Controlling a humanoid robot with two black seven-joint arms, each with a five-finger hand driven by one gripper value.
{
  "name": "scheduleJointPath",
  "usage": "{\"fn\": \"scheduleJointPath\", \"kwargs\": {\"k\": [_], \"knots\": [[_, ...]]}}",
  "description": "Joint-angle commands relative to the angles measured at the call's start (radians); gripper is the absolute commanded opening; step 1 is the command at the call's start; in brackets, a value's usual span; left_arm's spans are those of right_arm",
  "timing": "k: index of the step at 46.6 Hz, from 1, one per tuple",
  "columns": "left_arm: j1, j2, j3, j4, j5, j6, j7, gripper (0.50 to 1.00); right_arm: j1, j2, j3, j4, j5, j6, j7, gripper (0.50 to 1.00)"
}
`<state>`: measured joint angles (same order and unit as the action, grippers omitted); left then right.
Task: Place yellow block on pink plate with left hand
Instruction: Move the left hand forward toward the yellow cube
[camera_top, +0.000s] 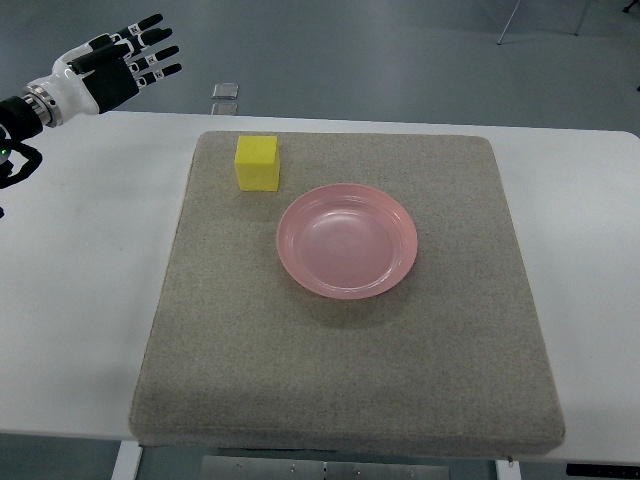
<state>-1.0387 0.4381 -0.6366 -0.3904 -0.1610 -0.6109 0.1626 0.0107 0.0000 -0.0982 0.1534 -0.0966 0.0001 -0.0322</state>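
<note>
Mat: a grey felt square mat (340, 380) is lying on the white table (80, 300).
Plate: a round pink plastic plate (347, 241) is sitting mid-mat, empty.
Hand: the left hand (115, 65) is hovering at the far left corner, fingers spread, holding nothing.
Block: a yellow foam-like cube (257, 163) is resting just beyond the plate's left rim; probably light and stiff, best pinched across opposite side faces.

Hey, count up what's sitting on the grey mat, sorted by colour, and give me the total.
Yellow: 1, the yellow block near the mat's far left corner
Pink: 1, the pink plate, empty, near the middle
Total: 2
</note>
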Motion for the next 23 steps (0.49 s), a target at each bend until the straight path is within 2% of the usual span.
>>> {"fn": "scheduleJointPath", "kwargs": {"k": [1, 11, 23], "knots": [[-0.001, -0.002, 0.001, 0.010, 0.000, 0.000, 0.002, 0.994, 0.000, 0.000, 0.000, 0.000, 0.000, 0.001, 0.000, 0.924], [-0.003, -0.059, -0.005, 0.047, 0.001, 0.000, 0.002, 0.994, 0.000, 0.000, 0.000, 0.000, 0.000, 0.000, 0.000, 0.924], [0.000, -0.062, -0.003, 0.053, 0.002, 0.000, 0.003, 0.994, 0.000, 0.000, 0.000, 0.000, 0.000, 0.000, 0.000, 0.924]]}}
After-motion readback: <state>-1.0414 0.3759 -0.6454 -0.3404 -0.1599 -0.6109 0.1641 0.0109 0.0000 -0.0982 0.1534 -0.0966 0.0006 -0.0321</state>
